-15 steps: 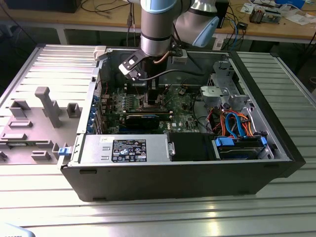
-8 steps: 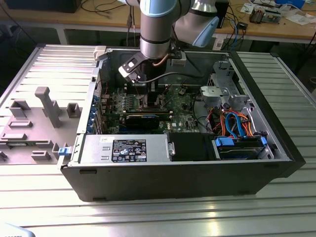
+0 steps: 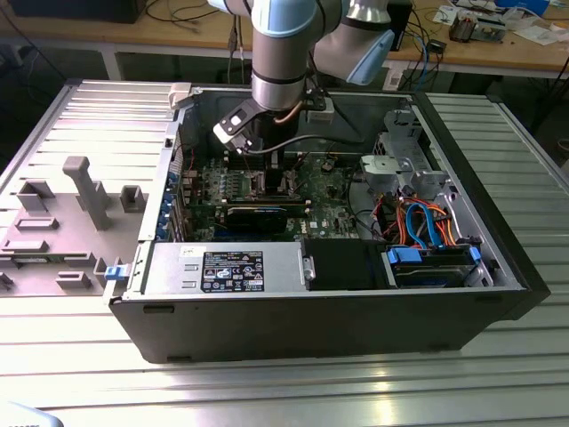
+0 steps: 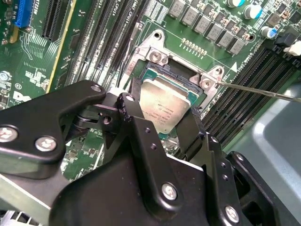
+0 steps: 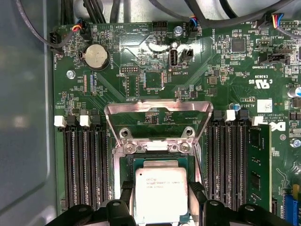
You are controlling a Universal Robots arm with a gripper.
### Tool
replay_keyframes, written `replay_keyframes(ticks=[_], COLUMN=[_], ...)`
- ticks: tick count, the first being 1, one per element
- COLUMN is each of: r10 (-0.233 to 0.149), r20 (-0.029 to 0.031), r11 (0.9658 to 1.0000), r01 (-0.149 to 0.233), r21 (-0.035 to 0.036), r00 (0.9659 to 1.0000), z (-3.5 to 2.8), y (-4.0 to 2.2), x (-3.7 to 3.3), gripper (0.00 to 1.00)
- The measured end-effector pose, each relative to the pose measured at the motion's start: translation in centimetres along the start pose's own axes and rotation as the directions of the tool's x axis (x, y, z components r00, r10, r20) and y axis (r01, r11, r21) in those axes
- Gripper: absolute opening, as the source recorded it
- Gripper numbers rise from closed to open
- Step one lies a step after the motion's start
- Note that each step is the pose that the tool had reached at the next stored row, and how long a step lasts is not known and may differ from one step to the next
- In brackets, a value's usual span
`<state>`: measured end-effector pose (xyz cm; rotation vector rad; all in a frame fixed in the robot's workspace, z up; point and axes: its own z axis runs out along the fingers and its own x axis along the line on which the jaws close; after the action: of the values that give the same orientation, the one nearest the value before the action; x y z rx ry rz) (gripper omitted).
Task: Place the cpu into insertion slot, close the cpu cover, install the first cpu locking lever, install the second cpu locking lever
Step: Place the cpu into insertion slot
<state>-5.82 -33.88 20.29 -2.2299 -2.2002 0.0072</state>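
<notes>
The arm (image 3: 286,27) reaches straight down, and its wrist (image 3: 280,84) points down too. The gripper (image 5: 161,187) hangs low, and its two black fingers (image 5: 126,193) squeeze the cpu (image 5: 161,200) from both sides.

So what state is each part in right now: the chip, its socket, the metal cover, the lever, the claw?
cpu: gripped, at the insertion slot; seated or just above, cannot tell.
insertion slot: uncovered.
cpu cover: flipped open.
locking lever: unlatched, swung out.
gripper: shut on the cpu.
computer case: side open.
</notes>
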Motion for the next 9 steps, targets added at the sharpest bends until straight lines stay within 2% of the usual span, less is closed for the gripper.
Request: replay_keyframes(ticks=[9], r10=[0.000], r20=[0.0001], r11=[1.0000], r01=[0.000], r21=[0.0001], r00=[1.0000], z=[0.16], y=[0.00], x=[0.27], gripper=[0.55])
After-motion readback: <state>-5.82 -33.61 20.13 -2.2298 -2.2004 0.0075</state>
